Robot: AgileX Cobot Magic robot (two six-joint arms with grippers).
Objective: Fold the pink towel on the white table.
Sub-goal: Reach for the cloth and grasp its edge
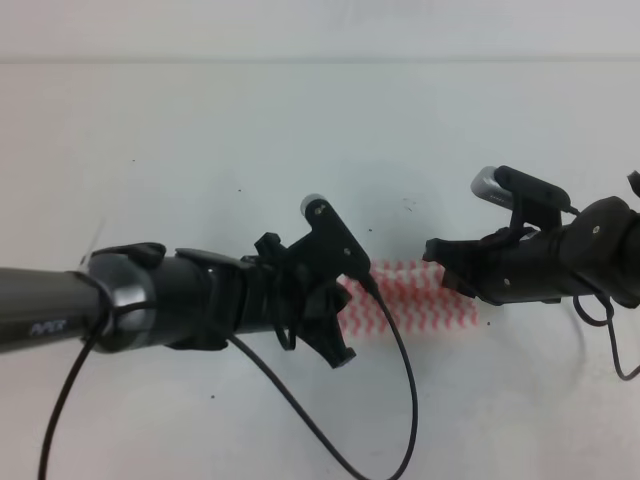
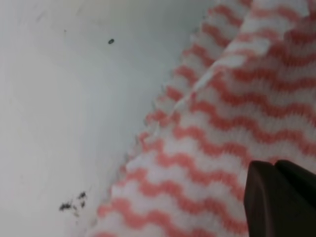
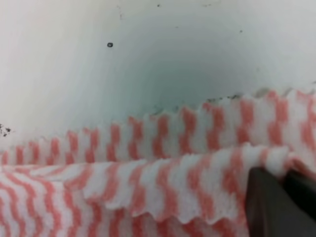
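Pink towel lies bunched on the white tabletop between my two grippers, layers already overlapping. I cannot tell how either set of jaws stands. My worry: a pinch catching only the top layer, dragging the fold crooked.

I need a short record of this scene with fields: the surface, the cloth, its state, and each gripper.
surface: white table, a few dark specks
cloth: pink towel, pink and white zigzag stripes
cloth state: layers overlap, one scalloped edge lying over another in the right wrist view
left gripper: low over the towel's left end; open or shut unclear
right gripper: at the towel's right end, dark tip against a raised fold; grip unclear
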